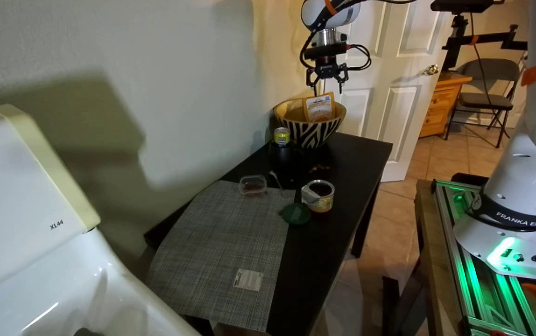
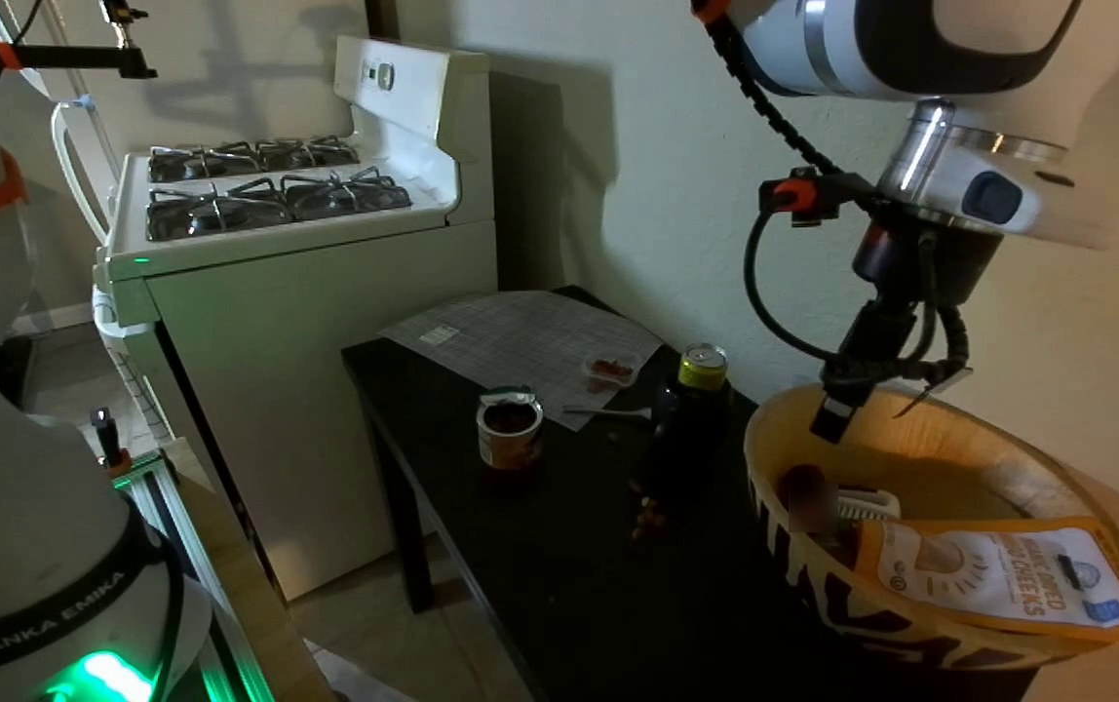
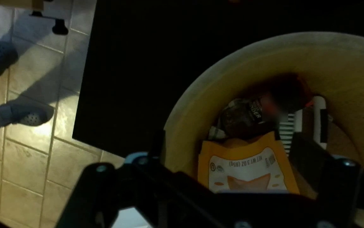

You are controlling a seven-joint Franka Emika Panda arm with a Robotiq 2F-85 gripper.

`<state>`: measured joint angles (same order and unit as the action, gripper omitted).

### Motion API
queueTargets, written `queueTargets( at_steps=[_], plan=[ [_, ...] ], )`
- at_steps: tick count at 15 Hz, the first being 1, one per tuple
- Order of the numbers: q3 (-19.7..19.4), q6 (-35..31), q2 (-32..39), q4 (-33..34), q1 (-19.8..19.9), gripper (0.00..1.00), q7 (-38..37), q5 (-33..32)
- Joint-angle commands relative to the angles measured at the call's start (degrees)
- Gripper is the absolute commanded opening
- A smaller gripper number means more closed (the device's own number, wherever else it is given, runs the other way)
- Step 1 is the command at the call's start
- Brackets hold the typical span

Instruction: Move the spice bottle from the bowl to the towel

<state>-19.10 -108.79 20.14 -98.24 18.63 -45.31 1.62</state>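
Note:
The spice bottle (image 3: 240,117), dark reddish-brown with a dark label, lies on its side inside the bowl (image 3: 198,87) in the wrist view. It also shows in an exterior view (image 2: 805,487). The zebra-striped bowl (image 1: 313,134) stands at the table's far end beside the wall. My gripper (image 1: 327,87) is open and empty, pointing down above the bowl; its fingers are spread apart in the wrist view (image 3: 232,150). The grey towel (image 1: 223,233), with a pale label, lies flat on the black table, away from the bowl, in both exterior views (image 2: 520,331).
An orange-and-white pouch (image 2: 1008,575) leans in the bowl beside the bottle. A black vessel topped by a yellow-green can (image 1: 282,135) stands beside the bowl. A white-rimmed cup (image 1: 325,200), green lid (image 1: 296,214) and clear container (image 1: 252,185) are near the towel. A wall borders the table.

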Motion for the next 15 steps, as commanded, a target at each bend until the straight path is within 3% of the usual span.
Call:
queueTargets(
  at_steps=[1,9,10,13,15],
  plan=[
    [-0.43,-0.53,3.92,0.9,0.14,1.0,-8.42,5.25],
    [-0.8,3.58,12.97,10.58,5.94,1.0,-19.97,16.83],
    [-0.74,1.1,10.83,6.7,4.66,1.0,-16.64,13.71],
    [-0.75,1.31,11.26,7.49,5.13,1.0,-16.6,13.9],
    [-0.85,-6.19,11.0,5.44,4.41,1.0,-21.36,16.96]
  ],
)
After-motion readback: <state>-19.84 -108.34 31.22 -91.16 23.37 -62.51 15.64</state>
